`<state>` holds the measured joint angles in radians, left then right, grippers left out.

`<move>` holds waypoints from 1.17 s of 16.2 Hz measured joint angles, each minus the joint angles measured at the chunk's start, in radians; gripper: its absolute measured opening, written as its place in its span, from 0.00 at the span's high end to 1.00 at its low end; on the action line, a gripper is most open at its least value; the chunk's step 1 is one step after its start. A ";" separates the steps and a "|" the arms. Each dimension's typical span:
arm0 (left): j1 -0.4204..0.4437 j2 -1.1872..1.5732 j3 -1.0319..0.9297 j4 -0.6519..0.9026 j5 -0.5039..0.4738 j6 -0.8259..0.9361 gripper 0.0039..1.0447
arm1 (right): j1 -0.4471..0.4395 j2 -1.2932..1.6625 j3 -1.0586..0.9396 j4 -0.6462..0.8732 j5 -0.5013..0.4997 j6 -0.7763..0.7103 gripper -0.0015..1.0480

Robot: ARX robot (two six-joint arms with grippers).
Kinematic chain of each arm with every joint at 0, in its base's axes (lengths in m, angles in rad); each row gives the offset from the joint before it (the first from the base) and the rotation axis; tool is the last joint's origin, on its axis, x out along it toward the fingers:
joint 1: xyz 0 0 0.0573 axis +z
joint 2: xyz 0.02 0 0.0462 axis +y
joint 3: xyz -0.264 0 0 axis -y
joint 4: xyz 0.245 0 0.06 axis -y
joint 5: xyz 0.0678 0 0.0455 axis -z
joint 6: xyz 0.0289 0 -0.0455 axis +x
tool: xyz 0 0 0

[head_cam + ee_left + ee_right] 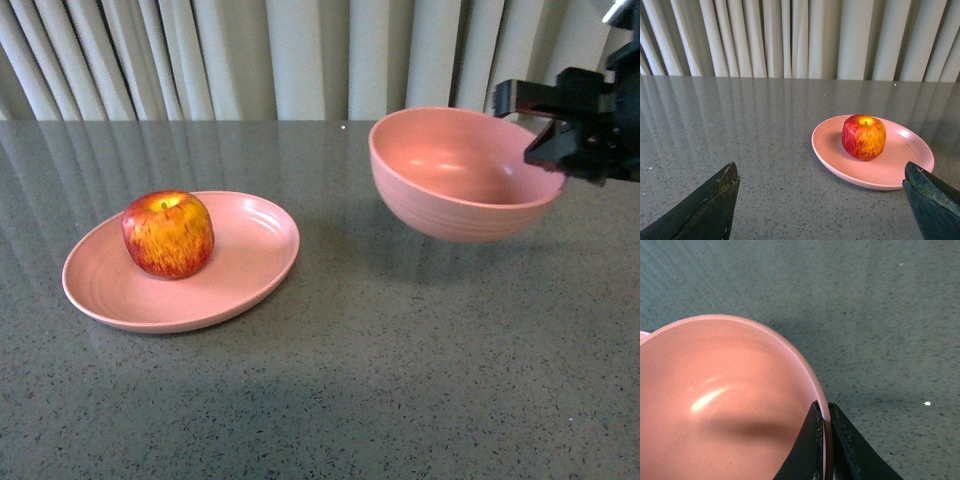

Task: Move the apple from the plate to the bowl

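The red-and-yellow apple [168,233] sits on the flat pink plate [255,260] at the left of the table. The deep pink bowl [460,175] is at the right, tilted and lifted a little off the table. My right gripper [550,150] is shut on the bowl's right rim; in the right wrist view its fingers pinch the rim [824,412] of the bowl [725,405]. My left gripper [822,172] is open and empty, low over the table, with the apple [863,137] and plate [890,170] ahead of it and to one side.
Grey speckled tabletop [400,380] with pale pleated curtains [300,55] behind its far edge. Nothing else stands on the table.
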<state>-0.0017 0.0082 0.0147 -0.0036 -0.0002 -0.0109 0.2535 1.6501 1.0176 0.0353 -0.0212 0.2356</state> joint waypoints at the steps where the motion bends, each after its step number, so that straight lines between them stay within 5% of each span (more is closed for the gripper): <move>1: 0.000 0.000 0.000 0.000 0.000 0.000 0.06 | 0.027 0.027 0.017 -0.010 0.008 0.001 0.98; 16: 0.000 0.000 0.000 0.000 0.000 0.000 0.06 | 0.127 0.188 0.077 -0.034 0.053 0.034 0.98; 17: 0.000 0.000 0.000 0.000 0.000 0.000 0.06 | 0.126 0.188 0.077 -0.035 0.053 0.035 0.96; 19: 0.000 0.000 0.000 0.000 0.000 0.000 0.06 | 0.126 0.181 0.076 -0.035 0.052 0.042 0.75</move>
<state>-0.0017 0.0082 0.0147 -0.0036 -0.0002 -0.0109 0.3798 1.8313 1.0939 0.0006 0.0311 0.2771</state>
